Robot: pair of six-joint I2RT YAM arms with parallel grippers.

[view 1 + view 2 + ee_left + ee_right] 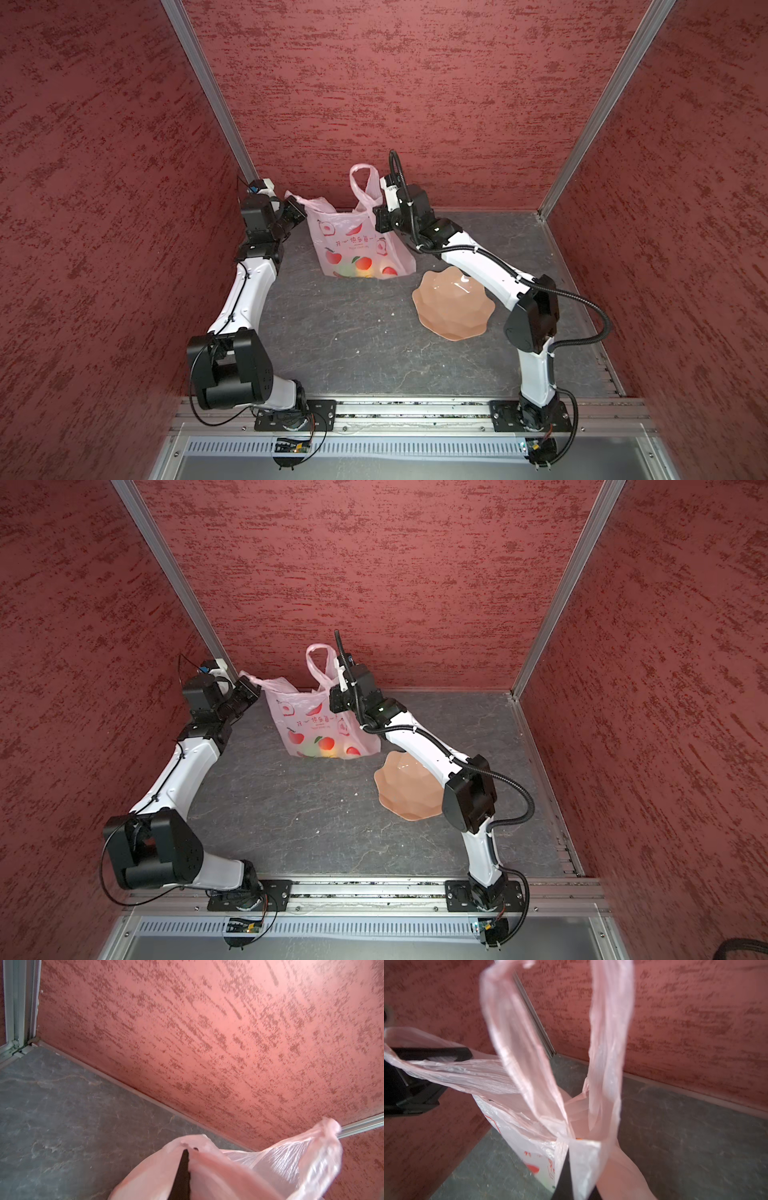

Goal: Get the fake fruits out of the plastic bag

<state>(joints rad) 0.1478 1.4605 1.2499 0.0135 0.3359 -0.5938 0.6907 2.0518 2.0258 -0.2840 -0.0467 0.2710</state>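
The plastic bag (353, 245) stands at the far middle of the bench (353, 345). The fake fruits (358, 271) lie at the bottom of it. Green, orange and yellow show through the thin skin. None are out yet.

The left end effector (302, 211) is pinched tight on the bag's left handle, which is stretched out to the left. The right end effector (381, 222) is pinched tight on the bag's right edge, just under the other handle, which stands up in a loop. A tan plate (451, 307) sits on the right, a bit nearer than the bag, with nothing on it.

What could go wrong? The bag is very thin. If the arms pull apart too hard, it could rip or slide out of a pinch. Both end effectors are busy, so neither one can reach in. If one lets go, the top may flop shut. If the bag gets tipped, the round fruits could roll away across the bench. The right arm hangs over the plate and could bump it.

A row of red Chinese signs runs across the front of the bag, with a smaller line under it. Both are too small to read for sure. Red fruit pictures are printed around them. I see no brand name.
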